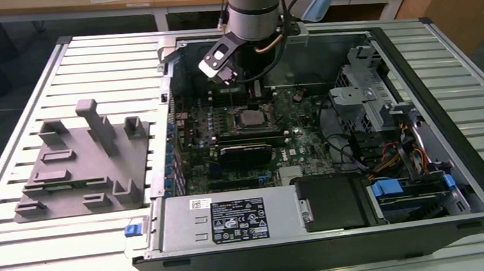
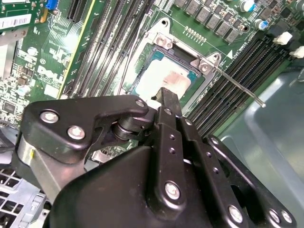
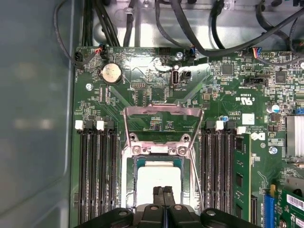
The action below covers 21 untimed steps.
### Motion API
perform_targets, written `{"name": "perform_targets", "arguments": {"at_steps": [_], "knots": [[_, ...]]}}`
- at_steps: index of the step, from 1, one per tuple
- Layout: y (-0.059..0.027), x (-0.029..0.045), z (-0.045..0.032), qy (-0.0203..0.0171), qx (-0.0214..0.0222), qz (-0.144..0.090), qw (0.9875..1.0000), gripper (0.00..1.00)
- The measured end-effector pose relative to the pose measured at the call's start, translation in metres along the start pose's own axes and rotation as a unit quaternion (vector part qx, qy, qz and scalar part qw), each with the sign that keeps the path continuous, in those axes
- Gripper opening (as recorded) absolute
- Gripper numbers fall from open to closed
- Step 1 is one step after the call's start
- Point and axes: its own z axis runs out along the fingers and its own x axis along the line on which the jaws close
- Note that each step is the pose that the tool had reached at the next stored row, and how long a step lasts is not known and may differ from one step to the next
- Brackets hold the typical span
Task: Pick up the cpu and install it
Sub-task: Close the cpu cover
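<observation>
Slatted metal table [image 1: 66,64] is seen carrying an open computer case [image 1: 319,255], with a grey plastic fixture [image 1: 75,185] beside it at the exterior view's left. Inside, the cpu [image 3: 159,178] is seated flat in the socket on the green motherboard [image 3: 142,80]. The fingers [image 3: 158,194] are pressed closed together, gripping nothing, over the cpu. The load plate [image 3: 164,111] is swung open. The socket is flanked closely by memory slots [image 3: 95,175], a thin lever [image 2: 237,85] is stretched alongside, and black cables [image 3: 102,21] are bundled past the board's edge.
</observation>
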Motion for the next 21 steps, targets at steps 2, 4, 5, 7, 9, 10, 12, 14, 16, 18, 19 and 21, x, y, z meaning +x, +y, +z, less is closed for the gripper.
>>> {"name": "perform_targets", "arguments": {"at_steps": [2, 4, 5, 7, 9, 10, 12, 14, 16, 18, 19, 21], "knots": [[0.0001, 0.0000, -0.0011, 0.0000, 0.0000, 0.000, 1.0000, 0.11], [0.0001, 0.0000, -0.0013, 0.0002, -0.0001, 0.000, 1.0000, 0.11], [0.0001, 0.0000, -0.0017, 0.0001, 0.0000, 0.000, 1.0000, 0.11], [0.0001, 0.0000, -0.0023, 0.0000, 0.0000, 0.000, 1.0000, 0.11], [0.0001, 0.0000, -0.0026, 0.0001, 0.0000, 0.000, 1.0000, 0.11], [0.0001, 0.0000, -0.0026, 0.0001, -0.0001, 0.000, 1.0000, 0.11], [0.0001, -0.0001, -0.0033, -0.0001, 0.0001, 0.000, 1.0000, 0.11], [0.0001, 0.0000, -0.0040, 0.0000, 0.0000, 0.000, 1.0000, 0.11], [0.0002, -0.0001, -0.0050, 0.0001, 0.0000, 0.000, 1.0000, 0.11], [0.0002, -0.0001, -0.0066, 0.0001, 0.0000, 0.000, 1.0000, 0.11], [0.0003, -0.0001, -0.0076, 0.0001, 0.0000, 0.000, 1.0000, 0.11], [0.0004, -0.0001, -0.0104, 0.0001, 0.0000, 0.000, 1.0000, 0.11]]}}
